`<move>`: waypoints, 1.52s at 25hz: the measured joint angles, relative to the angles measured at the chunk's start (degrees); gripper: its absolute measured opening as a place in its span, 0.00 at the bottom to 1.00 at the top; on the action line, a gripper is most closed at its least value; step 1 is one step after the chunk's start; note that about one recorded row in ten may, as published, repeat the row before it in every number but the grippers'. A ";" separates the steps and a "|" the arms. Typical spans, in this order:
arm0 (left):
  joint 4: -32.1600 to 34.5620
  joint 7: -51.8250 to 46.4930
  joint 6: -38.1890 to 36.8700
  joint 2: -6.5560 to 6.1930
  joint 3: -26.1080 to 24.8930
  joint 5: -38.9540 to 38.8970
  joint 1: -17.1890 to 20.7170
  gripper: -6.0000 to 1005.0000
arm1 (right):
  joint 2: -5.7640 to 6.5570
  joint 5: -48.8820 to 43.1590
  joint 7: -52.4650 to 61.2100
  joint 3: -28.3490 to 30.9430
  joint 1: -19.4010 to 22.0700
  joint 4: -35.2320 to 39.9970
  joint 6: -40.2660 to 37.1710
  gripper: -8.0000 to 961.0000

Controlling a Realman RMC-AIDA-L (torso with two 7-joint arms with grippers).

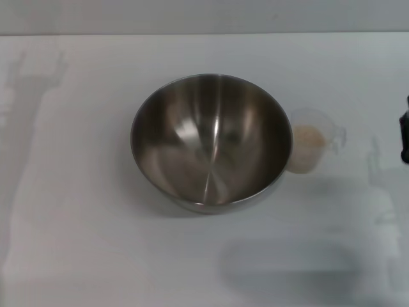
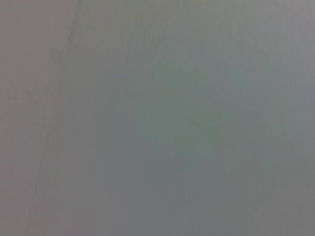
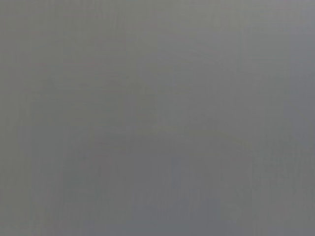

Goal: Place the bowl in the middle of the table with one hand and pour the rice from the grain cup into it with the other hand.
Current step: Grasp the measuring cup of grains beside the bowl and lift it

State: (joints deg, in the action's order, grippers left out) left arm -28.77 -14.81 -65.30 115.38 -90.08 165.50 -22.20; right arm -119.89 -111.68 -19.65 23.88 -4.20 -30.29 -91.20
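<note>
A large shiny steel bowl (image 1: 211,141) stands empty near the middle of the white table (image 1: 77,211) in the head view. A small clear grain cup (image 1: 311,148) stands upright right beside the bowl's right rim, handle pointing right. Pale beige rice (image 1: 307,142) fills it partway. A dark piece of my right gripper (image 1: 404,130) shows at the right edge of the head view, apart from the cup. My left gripper is out of view. Both wrist views show only a plain grey surface.
The table's far edge (image 1: 204,34) runs along the top of the head view. Arm shadows lie on the table at the left and at the lower right.
</note>
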 joint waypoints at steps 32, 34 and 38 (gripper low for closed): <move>1.97 0.90 -0.18 -0.07 -0.26 -0.10 -1.18 0.81 | 0.46 5.70 -2.99 -8.06 -2.81 0.98 16.89 0.53; 1.98 1.18 -0.18 -0.07 -0.27 -0.09 -1.23 0.81 | 0.47 5.77 -3.03 -8.06 -3.28 1.05 17.97 0.53; 1.97 1.24 -0.18 -0.07 -0.27 -0.09 -1.30 0.81 | 0.47 5.97 -3.04 -8.06 -4.28 1.22 20.30 0.53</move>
State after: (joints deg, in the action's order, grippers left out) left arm -26.80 -13.57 -65.48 115.30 -90.35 165.41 -23.50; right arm -119.42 -105.71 -22.69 15.82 -8.48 -29.07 -70.90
